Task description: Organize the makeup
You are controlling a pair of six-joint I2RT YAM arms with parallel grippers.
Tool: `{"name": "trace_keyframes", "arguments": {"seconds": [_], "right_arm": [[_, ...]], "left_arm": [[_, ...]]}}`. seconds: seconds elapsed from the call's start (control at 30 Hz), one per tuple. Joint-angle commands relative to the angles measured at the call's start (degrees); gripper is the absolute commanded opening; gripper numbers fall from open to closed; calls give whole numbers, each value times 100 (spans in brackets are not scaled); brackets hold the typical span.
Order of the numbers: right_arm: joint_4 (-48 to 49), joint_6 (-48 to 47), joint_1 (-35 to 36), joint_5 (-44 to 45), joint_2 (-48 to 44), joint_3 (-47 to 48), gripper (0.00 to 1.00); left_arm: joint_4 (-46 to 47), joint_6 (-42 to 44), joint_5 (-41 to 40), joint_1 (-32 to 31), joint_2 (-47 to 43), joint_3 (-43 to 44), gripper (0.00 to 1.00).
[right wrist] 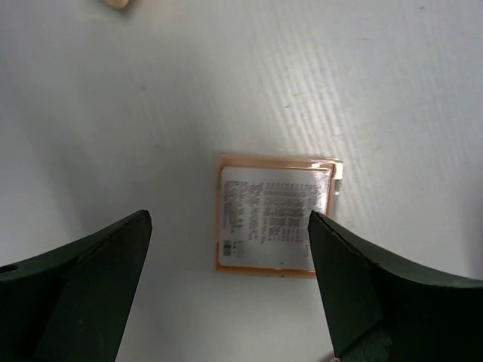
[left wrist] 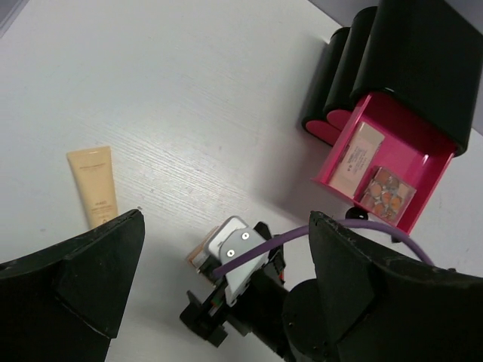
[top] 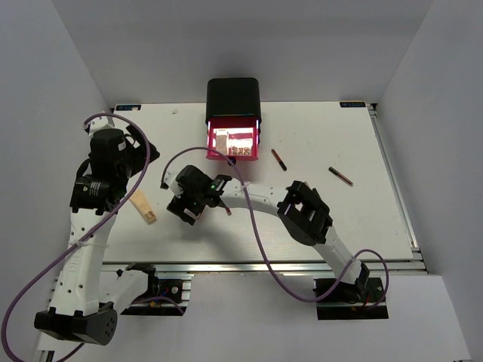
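Note:
A flat square tan palette [right wrist: 275, 217] lies label side up on the white table. My right gripper [right wrist: 229, 219] is open and hovers over it, one finger on each side, not touching. In the top view the right gripper [top: 183, 207] hides the palette; an edge of the palette [left wrist: 198, 253] shows in the left wrist view. A tan tube [top: 143, 206] lies left of the right gripper and also shows in the left wrist view [left wrist: 95, 185]. Two red-and-black sticks [top: 278, 158] [top: 341, 176] lie to the right. My left gripper [left wrist: 226, 215] is open, empty and high above the table, and shows in the top view [top: 142, 147].
A black box [top: 234, 102] stands at the back with one pink drawer [left wrist: 426, 162] pulled open. In the drawer lie a beige palette [left wrist: 355, 154] and a multicolour palette [left wrist: 386, 190]. A purple cable [top: 253, 219] runs along the right arm.

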Motion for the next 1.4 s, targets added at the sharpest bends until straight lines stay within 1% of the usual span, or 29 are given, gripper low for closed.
{"name": "trace_keyframes", "arguments": {"seconds": [0.0,0.17,0.43,0.7,0.8,0.83,0.9,0.93,1.0,1.03,1.07,1.1,1.13,1.17,1.27,1.3,1.37], "right_arm": [[-43,38,-50,583,100,333,89],[90,-235,-50,645,135,192,89],[28,-235,-77,426,425,271,90],[37,-288,-279,444,575,324,89],[-7,-332,-340,390,575,219,81],[-16,-375,-358,269,575,184,75],[-77,-402,-367,58,592,122,68],[-112,-394,-376,-13,592,113,62],[-156,-393,-384,-206,566,78,57],[-156,-402,-376,-277,557,60,52],[-156,-411,-376,-347,548,60,50],[-165,-411,-376,-496,505,60,48],[-156,-428,-376,-602,478,60,43],[-139,-411,-376,-716,443,69,40],[-34,-333,-376,-1217,171,69,29],[62,-288,-402,-1479,-4,60,19],[186,-192,-437,-1691,-285,69,11]], "left_arm": [[-229,227,-182,9,-77,192,98],[-176,333,-130,9,37,148,98],[-132,394,-68,9,126,165,98],[-141,298,-24,9,55,51,98],[-158,210,19,9,20,-37,98],[-167,184,46,9,-6,-141,98],[-176,35,107,9,-102,-300,98],[-167,-35,177,9,-147,-527,98],[-158,-299,274,9,-278,-765,98],[-97,-483,327,9,-340,-1019,98],[-62,-580,380,9,-393,-1143,98],[-27,-677,424,9,-445,-1266,98],[43,-756,494,9,-542,-1372,98],[61,-922,503,9,-577,-1547,98],[70,-1143,451,9,-727,-1706,98],[53,-1196,407,9,-753,-1716,98],[70,-1302,258,9,-937,-1663,98]]}}
